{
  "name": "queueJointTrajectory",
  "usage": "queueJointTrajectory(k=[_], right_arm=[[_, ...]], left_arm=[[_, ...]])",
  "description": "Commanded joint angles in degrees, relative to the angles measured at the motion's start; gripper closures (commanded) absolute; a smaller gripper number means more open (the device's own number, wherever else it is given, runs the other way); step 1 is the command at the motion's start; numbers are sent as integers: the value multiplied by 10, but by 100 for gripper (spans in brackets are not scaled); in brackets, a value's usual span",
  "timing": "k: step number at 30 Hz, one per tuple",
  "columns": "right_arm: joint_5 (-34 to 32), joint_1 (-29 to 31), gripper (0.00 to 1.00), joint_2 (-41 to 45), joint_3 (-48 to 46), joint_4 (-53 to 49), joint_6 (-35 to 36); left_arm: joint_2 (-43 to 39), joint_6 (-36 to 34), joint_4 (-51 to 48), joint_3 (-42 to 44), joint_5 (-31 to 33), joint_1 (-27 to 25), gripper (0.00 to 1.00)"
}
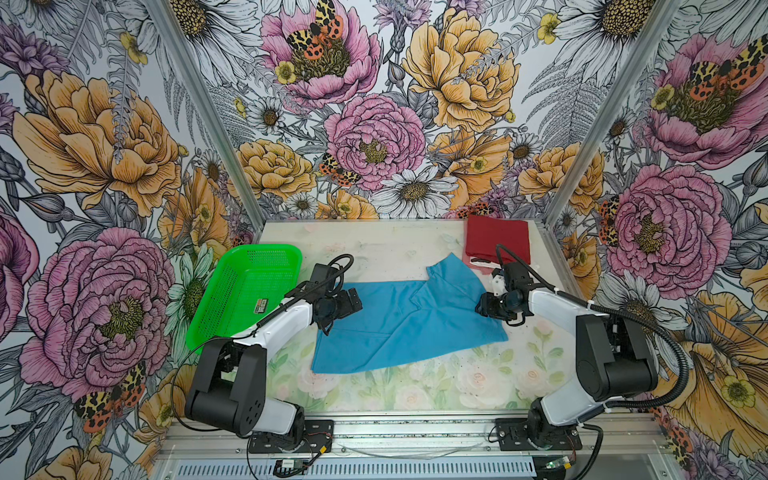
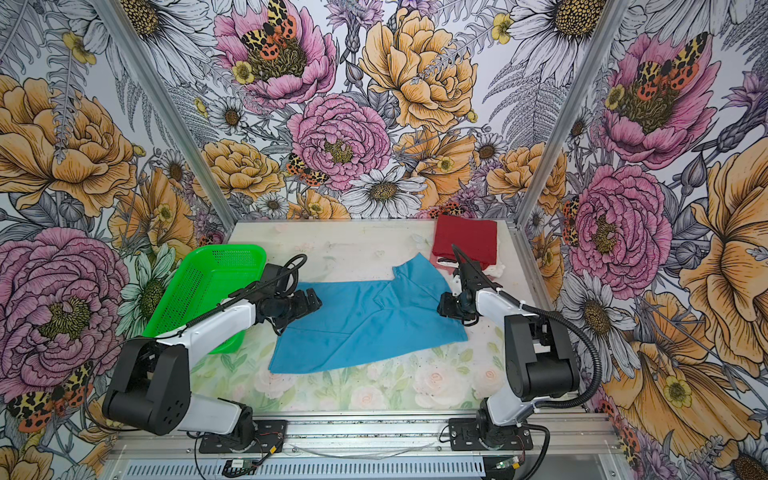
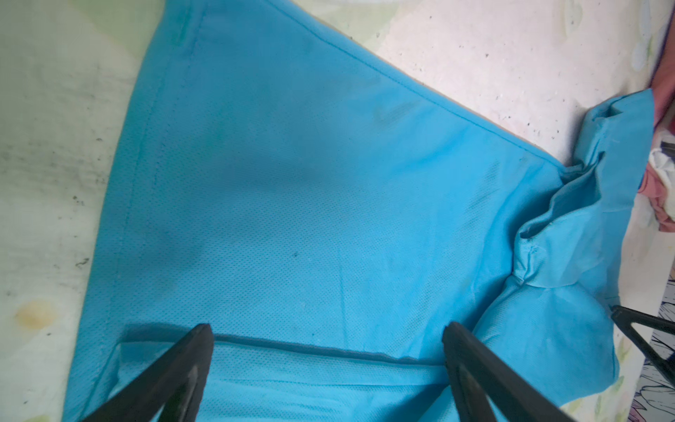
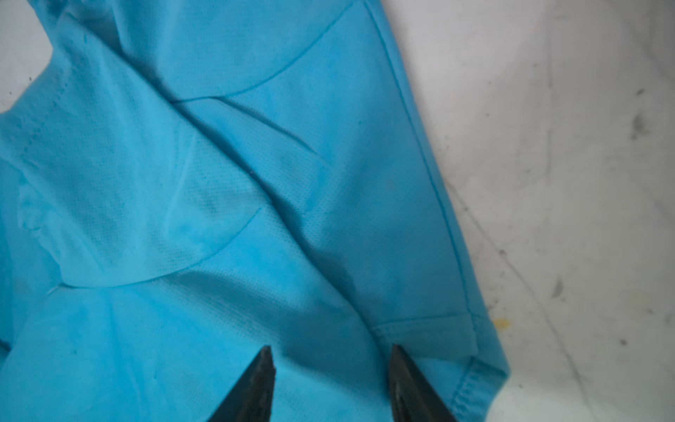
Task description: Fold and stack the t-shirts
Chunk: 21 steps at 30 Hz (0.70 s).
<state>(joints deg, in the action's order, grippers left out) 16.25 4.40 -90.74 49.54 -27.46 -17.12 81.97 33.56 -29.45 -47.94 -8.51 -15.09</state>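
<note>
A sky-blue t-shirt point(image 1: 407, 324) point(image 2: 365, 328) lies spread on the table's middle, partly folded, with a sleeve pointing toward the back. My left gripper point(image 1: 355, 302) point(image 3: 327, 329) hovers over its left edge, jaws wide open above a folded hem, the blue cloth point(image 3: 292, 182) beneath them. My right gripper point(image 1: 482, 306) point(image 4: 332, 349) is over the shirt's right edge by a sleeve hem, its jaws partly apart with the cloth point(image 4: 219, 219) beneath and nothing pinched. A dark red folded t-shirt point(image 1: 496, 239) point(image 2: 465, 239) sits at the back right on a pinkish one point(image 2: 434, 261) and a white one point(image 2: 494, 270).
A bright green mesh basket point(image 1: 266, 249) point(image 2: 224, 249) leans tilted at the table's left edge, behind my left arm. Metal frame posts and floral walls close in the table at the back and both sides. The arm bases stand along the front rail.
</note>
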Motion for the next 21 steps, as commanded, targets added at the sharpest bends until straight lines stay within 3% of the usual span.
queueJointTrajectory(k=[1, 8, 14, 21], right_arm=[[-4, -4, 56, 22, 1, -9, 2], [5, -2, 52, 6, 3, -27, 3], [-3, 2, 90, 47, -4, -38, -13], [-14, 4, 95, 162, -42, -83, -55]], left_arm=[[-4, -13, 18, 9, -11, 6, 1], [-17, -14, 21, 22, -15, 12, 1], [-29, -16, 24, 31, -21, 20, 1], [-37, -21, 29, 37, -32, 33, 1]])
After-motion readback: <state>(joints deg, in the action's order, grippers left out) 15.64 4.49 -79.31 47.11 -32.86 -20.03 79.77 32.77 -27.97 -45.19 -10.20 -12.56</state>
